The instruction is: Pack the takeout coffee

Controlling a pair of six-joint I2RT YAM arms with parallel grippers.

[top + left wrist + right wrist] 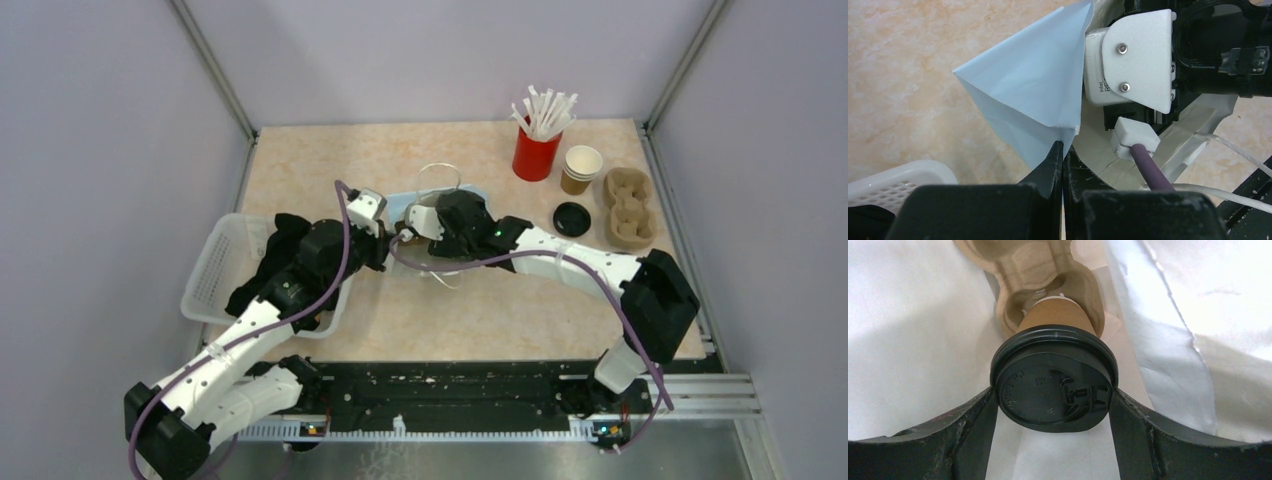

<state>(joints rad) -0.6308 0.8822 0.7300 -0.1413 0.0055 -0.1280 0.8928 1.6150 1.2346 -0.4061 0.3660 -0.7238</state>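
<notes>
**Cup in the bag, both grippers clamped**

Here at the middle of the table [470, 310], both arms meet over the pale blue bag [1028, 90]. The left gripper [1062, 150] has its two black fingers pressed together on the bag's edge, pinching the paper right at a folded corner. The white basket [215, 265] sits just beside that arm, at the left of the table.

Now the right gripper [1054, 400]: it reaches down inside the bag, white paper walls on either side of it. Its fingers [973, 430] are clamped against the black lid of a brown lidded cup [1054, 370], one on each side of the rim. The cup is at a pocket of a cardboard carrier [1033, 265] lying on the bag's floor. Whether it has bottomed out in that pocket, I cannot tell from here.

Over at the back right, well apart from the bag, an open cup [582, 168] stands with no lid, white inside. A loose lid [572, 219] lies flat on the table near it. A second carrier [627, 207] rests just beside both, and a red cup [536, 155] full of white straws [545, 110] stands next to the open cup.
</notes>
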